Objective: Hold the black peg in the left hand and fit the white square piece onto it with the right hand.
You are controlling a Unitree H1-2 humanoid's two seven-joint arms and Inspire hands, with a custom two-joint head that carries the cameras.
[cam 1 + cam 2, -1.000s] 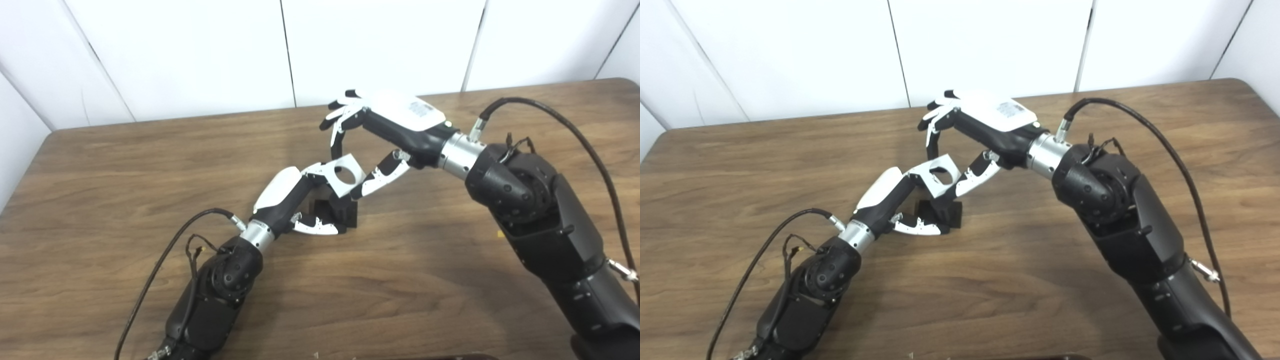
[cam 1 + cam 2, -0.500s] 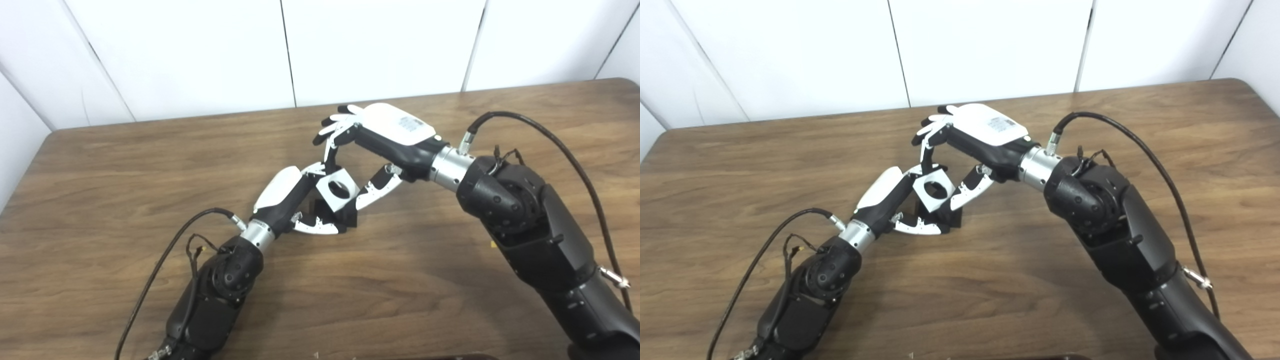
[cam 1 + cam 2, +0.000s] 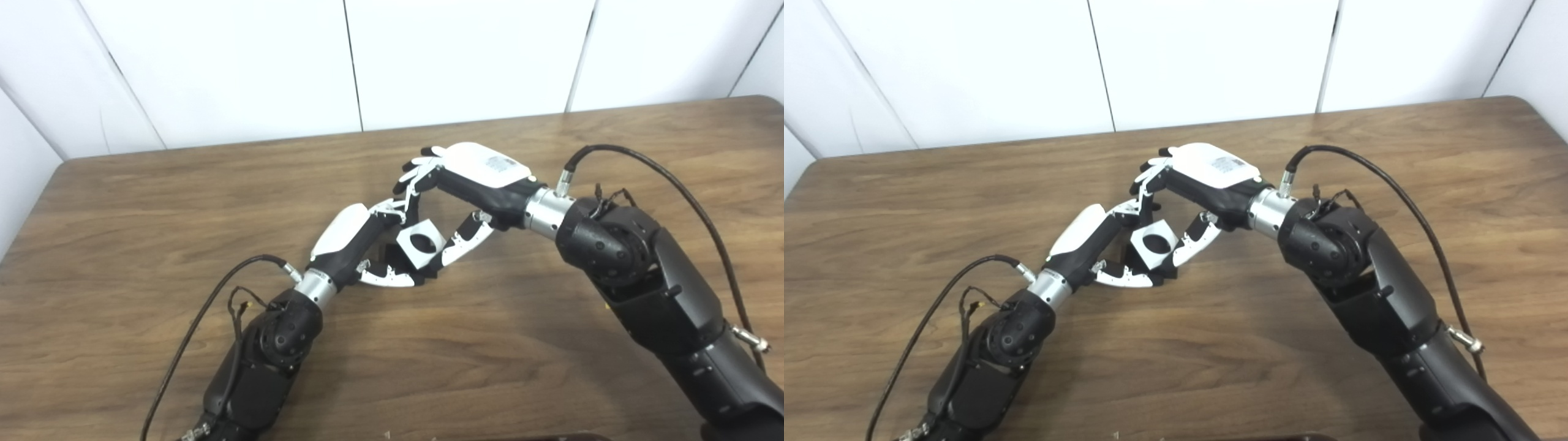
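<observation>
The black peg (image 3: 392, 258) rests on the wooden table (image 3: 153, 202) at mid-table, and my left hand (image 3: 361, 242) is shut on it, fingers and thumb wrapped around its sides. The white square piece (image 3: 421, 244), with a round hole in its middle, is pinched between a finger and the thumb of my right hand (image 3: 465, 190). The piece sits tilted, low over the peg and covering most of it. In the right eye view the piece (image 3: 1151, 244) hides the peg's top, so I cannot tell whether the peg is in the hole.
Black cables loop from both forearms, one near the left elbow (image 3: 202, 312) and one arching over the right arm (image 3: 674, 177). The table's rear edge (image 3: 245, 146) meets a white panelled wall. A small yellow speck lies on the table beside the right forearm.
My right hand has come down with the white piece, from well above the peg to right over it. The left hand and the peg have stayed put.
</observation>
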